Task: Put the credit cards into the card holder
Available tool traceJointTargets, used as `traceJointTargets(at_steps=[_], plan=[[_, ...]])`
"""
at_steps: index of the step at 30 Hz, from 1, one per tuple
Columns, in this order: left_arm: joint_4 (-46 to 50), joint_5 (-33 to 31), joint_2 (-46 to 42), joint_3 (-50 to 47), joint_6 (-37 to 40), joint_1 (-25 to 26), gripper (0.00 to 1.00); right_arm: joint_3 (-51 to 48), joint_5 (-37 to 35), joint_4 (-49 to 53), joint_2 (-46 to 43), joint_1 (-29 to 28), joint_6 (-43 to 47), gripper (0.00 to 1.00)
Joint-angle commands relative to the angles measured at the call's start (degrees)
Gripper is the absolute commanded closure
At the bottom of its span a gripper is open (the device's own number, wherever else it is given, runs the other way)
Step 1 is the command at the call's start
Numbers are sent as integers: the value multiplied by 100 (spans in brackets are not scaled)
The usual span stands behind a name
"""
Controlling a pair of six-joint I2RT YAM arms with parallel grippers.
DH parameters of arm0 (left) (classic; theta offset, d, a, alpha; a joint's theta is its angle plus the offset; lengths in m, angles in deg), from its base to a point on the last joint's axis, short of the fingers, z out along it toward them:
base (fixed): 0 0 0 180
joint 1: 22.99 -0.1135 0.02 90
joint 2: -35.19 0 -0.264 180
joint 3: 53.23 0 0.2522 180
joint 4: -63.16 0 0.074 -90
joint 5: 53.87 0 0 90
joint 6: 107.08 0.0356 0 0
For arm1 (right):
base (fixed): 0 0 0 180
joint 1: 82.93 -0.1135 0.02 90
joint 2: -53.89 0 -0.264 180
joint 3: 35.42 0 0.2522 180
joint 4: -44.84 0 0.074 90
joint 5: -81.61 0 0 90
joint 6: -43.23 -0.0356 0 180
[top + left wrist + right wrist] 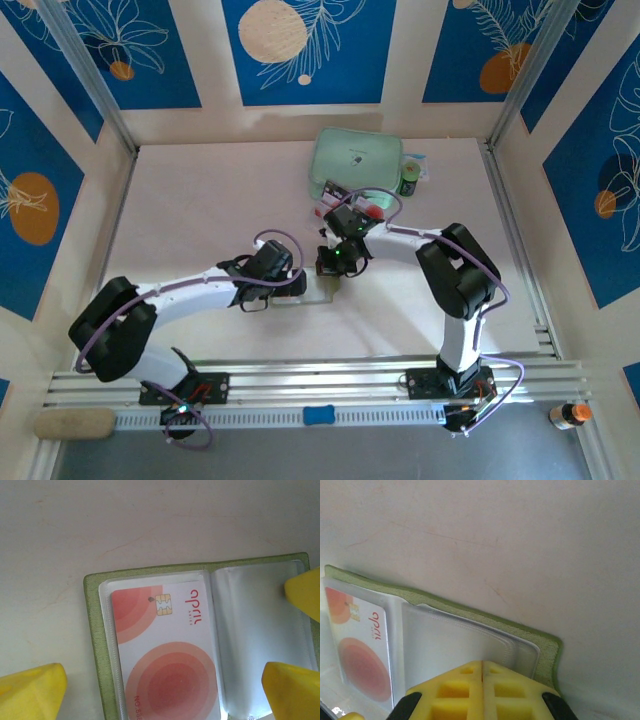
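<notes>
Plainly, the holder (pixel 95 645) lies spread open and flat on the worktop (pixel 150 520), midway between the two arms, with its olive cover underneath and its clear sleeves (pixel 255 645) facing up. One card (pixel 165 645) seems tucked under the left sleeve, its chip and red circles showing through the plastic; the right sleeve looks empty. The left claw (pixel 162 690) hangs spread wide over the holder and grips nothing, one yellow finger above bare worktop off the left edge and the other over the right sleeve. The right claw (pixel 482 680) is pinched fully together with nothing between its fingers, its tip low over the holder's right half near the edge. Whether it presses the plastic or hovers just above cannot be told. As for handling, the holder is likely light and limp. Its fabric cover would fold at the spine and skid on the smooth worktop if pushed sideways, so it wants pinning straight down on the cover's rim or spine rather than on the sleeves. The sleeves look thin, slick and flat-lying, so a pocket mouth probably needs a card's corner fed in at a shallow angle. A card should be light, stiff and slippery, and hard to lift from flat. The best hold is likely across its long edges near one end, which leaves the leading edge free to enter; a hard squeeze risks bowing it.
</notes>
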Motion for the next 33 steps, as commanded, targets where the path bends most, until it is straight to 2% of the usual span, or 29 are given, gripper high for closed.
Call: traceJointTargets(at_steps=[1,20,33], plan=[[41,-140,83,140,125,55,0,89,314,-106,165,-27,-83,100],[-202,-117,72,130,132,142,0,-95,778,-612,154,-87,-558,100],[-245,-159,14,69,126,186,0,-154,630,-399,-202,173,-366,100]])
